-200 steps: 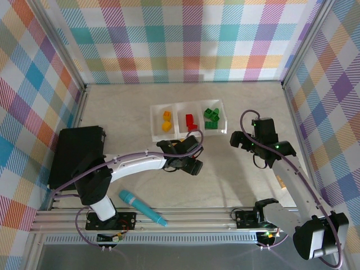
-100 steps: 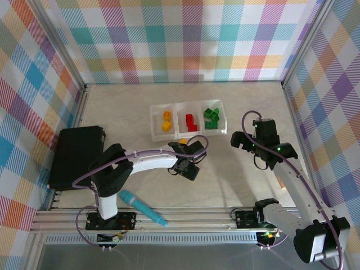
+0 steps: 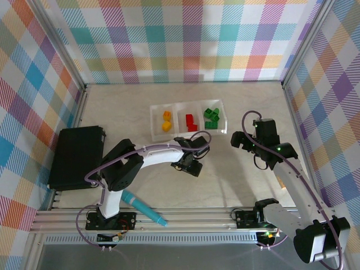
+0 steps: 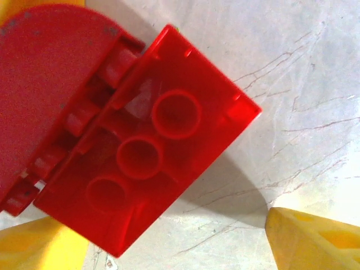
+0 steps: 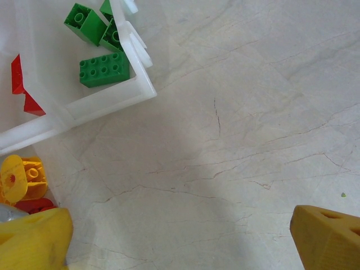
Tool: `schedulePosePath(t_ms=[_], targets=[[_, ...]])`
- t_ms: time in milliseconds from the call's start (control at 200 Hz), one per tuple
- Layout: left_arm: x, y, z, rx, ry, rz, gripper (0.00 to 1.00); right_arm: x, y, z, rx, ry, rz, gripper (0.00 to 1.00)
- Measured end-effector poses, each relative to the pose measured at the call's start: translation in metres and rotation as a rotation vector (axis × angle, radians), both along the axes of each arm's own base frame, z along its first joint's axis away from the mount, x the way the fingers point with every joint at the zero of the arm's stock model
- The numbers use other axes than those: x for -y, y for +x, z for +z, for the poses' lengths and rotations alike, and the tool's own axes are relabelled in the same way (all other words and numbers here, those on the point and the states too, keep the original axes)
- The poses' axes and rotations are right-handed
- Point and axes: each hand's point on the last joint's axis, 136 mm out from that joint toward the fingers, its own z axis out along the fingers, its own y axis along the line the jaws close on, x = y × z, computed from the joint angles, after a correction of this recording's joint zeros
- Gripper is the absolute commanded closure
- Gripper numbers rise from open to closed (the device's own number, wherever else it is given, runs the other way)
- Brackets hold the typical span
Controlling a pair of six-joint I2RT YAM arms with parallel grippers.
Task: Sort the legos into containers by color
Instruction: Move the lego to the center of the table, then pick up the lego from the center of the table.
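The clear tray (image 3: 175,134) holds yellow-orange legos (image 3: 166,121) in its left compartment, red ones (image 3: 192,121) in the middle and green ones (image 3: 212,118) on the right. My left gripper (image 3: 190,161) hangs low just in front of the tray. In the left wrist view a red brick (image 4: 163,157) lies underside-up on the table, joined to a rounded red piece (image 4: 50,84), and the left gripper (image 4: 174,244) stands open around it. My right gripper (image 3: 243,140) is open over bare table right of the tray. Green bricks (image 5: 104,68) show in the tray corner (image 5: 140,90).
A yellow-orange piece (image 5: 22,177) with red beneath it lies on the table outside the tray's front wall. A black box (image 3: 76,156) sits at the left and a teal pen-like cylinder (image 3: 142,207) near the front rail. Patterned walls enclose the table.
The left arm's elbow swung right and its gripper moved down, now low before the tray and covering the orange piece seen earlier. The right arm has hardly moved.
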Motion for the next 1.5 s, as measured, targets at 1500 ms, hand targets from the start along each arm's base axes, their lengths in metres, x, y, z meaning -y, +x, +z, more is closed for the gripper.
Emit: schedulePosePath(t_ms=[1500], targets=[[0.088, 0.051, 0.032, 0.09, -0.23, -0.041, 0.15, 0.003, -0.001, 0.001, 0.003, -0.005, -0.009, 0.01]])
